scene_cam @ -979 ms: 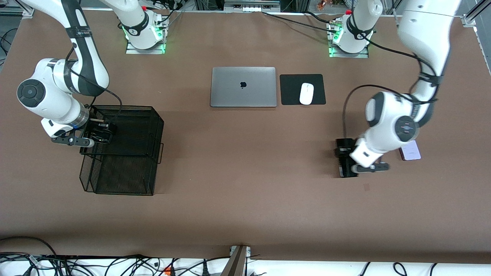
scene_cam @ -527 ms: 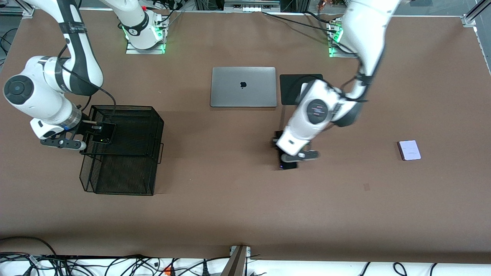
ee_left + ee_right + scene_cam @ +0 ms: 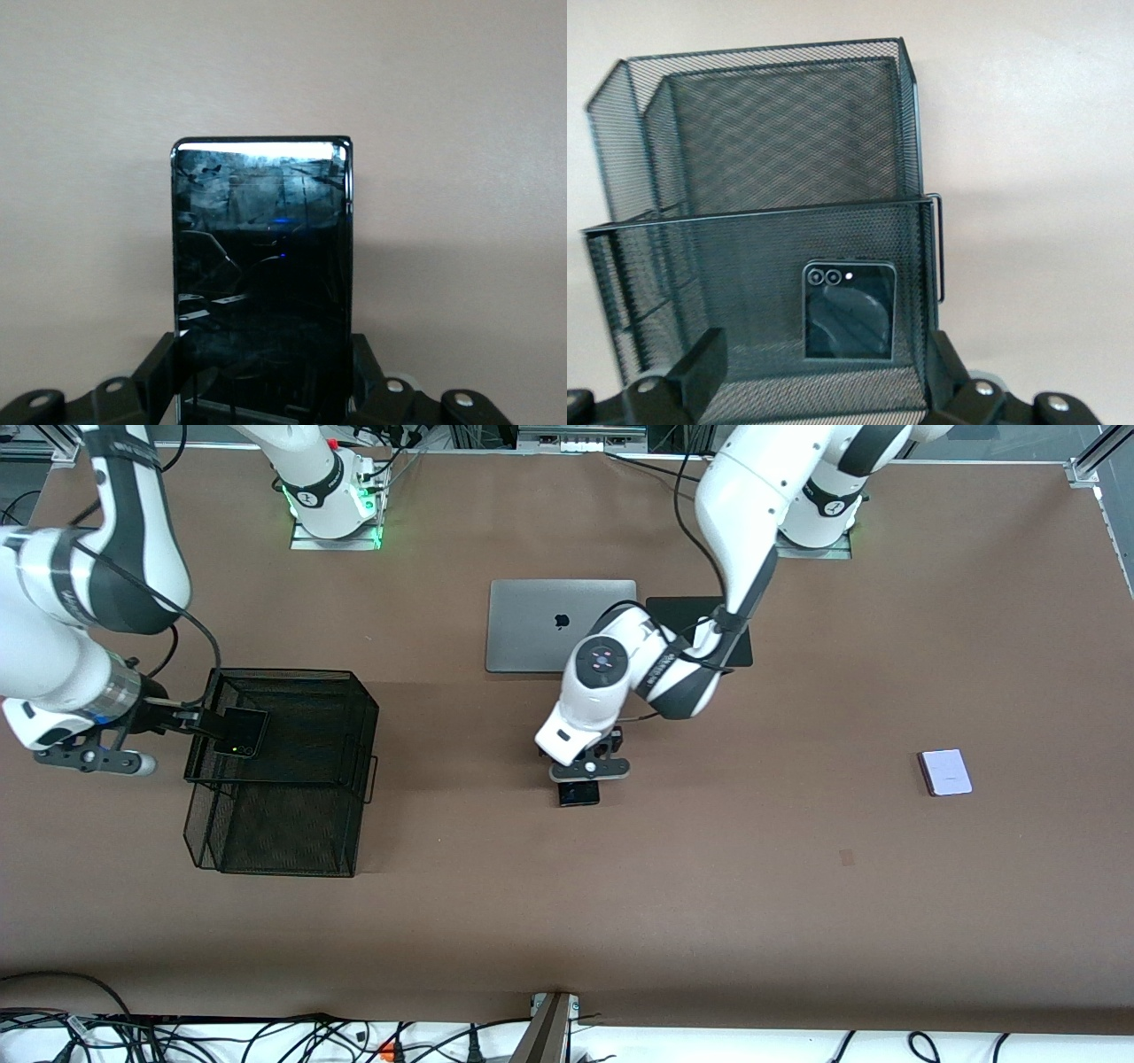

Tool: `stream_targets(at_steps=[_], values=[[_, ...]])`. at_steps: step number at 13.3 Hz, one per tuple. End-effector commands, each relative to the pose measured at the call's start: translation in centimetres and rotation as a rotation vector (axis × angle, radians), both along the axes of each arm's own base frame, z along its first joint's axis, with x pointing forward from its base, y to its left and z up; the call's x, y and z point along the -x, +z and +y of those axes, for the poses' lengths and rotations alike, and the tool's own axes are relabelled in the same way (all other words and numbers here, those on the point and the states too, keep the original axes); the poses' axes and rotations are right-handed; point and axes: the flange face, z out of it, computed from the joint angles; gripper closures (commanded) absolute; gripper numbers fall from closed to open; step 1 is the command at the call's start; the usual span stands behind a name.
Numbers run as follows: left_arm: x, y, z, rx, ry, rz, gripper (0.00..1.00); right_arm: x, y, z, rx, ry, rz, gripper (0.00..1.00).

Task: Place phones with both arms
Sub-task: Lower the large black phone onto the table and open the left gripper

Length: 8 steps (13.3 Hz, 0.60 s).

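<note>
- Phones are three: the long black phone [image 3: 578,790] rides clamped in the left pincer [image 3: 580,766] over bare worktop [image 3: 567,921], nearer the front camera than the laptop [image 3: 562,625].
- The left wrist view shows that long black phone [image 3: 262,274] gripped by its lower end between the two fingers [image 3: 159,367], screen up and level, probably so it can be set down flat.
- A small black phone [image 3: 240,732] lies flat in the upper tier of the mesh basket [image 3: 292,779]; the right wrist view shows it [image 3: 849,310] camera side up on the mesh floor.
- Just outside the basket's rim hangs the right pincer [image 3: 177,722], its fingers spread wide and holding nothing.
- The pale phone [image 3: 945,771] sits alone toward the left arm's end of the worktop, not yet collected.
- My guess: the basket is where the carried phone is headed.
</note>
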Motion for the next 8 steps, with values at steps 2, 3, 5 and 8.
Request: stream_targets(at_steps=[2, 3, 5, 8], values=[[-0.18, -1.77, -1.99, -0.073, -0.002, -0.069, 1.00, -0.49, 2.86, 0.99, -0.050, -0.003, 0.009, 0.01], [0.16, -1.77, -2.35, -0.074, 0.001, -0.070, 1.00, -0.45, 2.77, 0.89, -0.050, -0.001, 0.012, 0.01], [0.26, -1.76, -2.46, -0.073, 0.012, -0.071, 1.00, -0.43, 2.60, 0.80, -0.050, -0.002, 0.016, 0.01], [-0.28, -1.49, -1.96, -0.082, 0.016, -0.083, 0.00, -0.43, 2.60, 0.80, -0.050, -0.002, 0.016, 0.01]])
